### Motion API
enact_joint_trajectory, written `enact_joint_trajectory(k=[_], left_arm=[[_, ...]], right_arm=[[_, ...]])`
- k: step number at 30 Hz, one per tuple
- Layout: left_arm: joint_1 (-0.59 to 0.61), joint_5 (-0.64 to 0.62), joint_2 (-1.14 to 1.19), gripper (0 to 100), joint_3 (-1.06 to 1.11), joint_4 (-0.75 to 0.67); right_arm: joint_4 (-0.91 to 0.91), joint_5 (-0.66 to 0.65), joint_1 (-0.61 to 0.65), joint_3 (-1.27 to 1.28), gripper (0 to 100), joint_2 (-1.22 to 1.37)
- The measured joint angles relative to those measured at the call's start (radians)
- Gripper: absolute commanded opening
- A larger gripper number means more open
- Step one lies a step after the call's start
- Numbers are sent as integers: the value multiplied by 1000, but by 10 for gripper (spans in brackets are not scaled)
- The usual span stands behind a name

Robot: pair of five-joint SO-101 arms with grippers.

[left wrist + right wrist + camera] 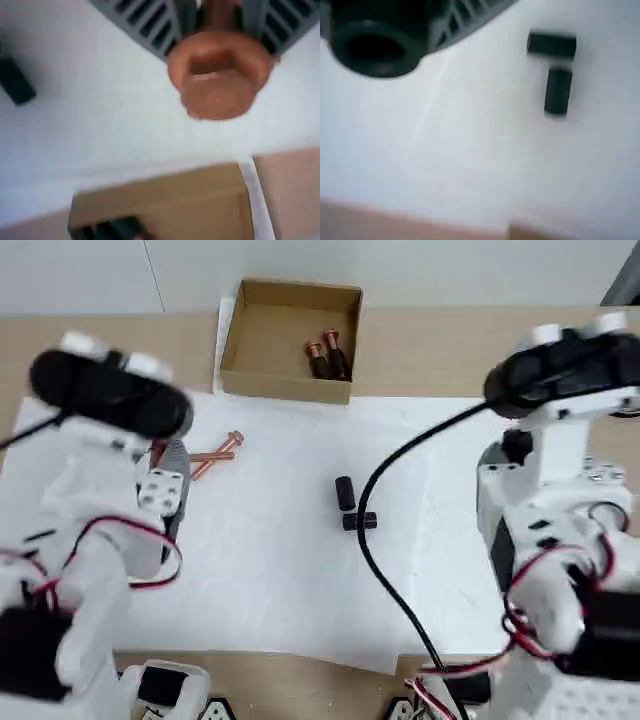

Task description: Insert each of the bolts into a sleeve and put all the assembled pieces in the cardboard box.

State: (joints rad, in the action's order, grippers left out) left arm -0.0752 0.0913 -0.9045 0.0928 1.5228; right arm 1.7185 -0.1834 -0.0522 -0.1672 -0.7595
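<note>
Left end effector (216,12) clamping light, rigid copper-coloured metal bolt (217,75) by shank; right end effector (405,25) clamping stiff black cylindrical sleeve (375,67).

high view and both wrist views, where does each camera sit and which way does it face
High view: fixed above the table, looking down on the white mat, the cardboard box, the left arm and the right arm.
Left wrist view: on the left wrist, facing past the left gripper, shut on a bolt, toward the box.
Right wrist view: on the right wrist, facing the mat past the right gripper holding a sleeve.
Shared: high and right wrist views both show the two loose sleeves.
</note>
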Motion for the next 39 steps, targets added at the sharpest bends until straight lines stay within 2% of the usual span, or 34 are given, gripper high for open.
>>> enact_joint_trajectory(k=[3,7,12,15,19,29,35,39], left_arm=[[0,-72,-94,6,149,-106],[0,-236,-196,6,328,-226],[-58,-410,-273,6,499,-391],[-104,-437,-288,6,578,-483],[-163,-443,-290,6,634,-559],[-183,-528,-290,6,675,-612],[-259,-534,-265,6,675,-684],[-316,-540,-186,6,675,-701]], right_arm=[[-23,0,-3,117,4,-49],[-129,2,-2,281,4,-112],[-321,137,100,516,5,-236],[-451,199,176,692,5,-330],[-647,183,282,964,5,-443],[-1043,147,446,1513,4,-747],[-1109,147,531,1718,4,-974],[-1109,147,571,1755,4,-1031]])
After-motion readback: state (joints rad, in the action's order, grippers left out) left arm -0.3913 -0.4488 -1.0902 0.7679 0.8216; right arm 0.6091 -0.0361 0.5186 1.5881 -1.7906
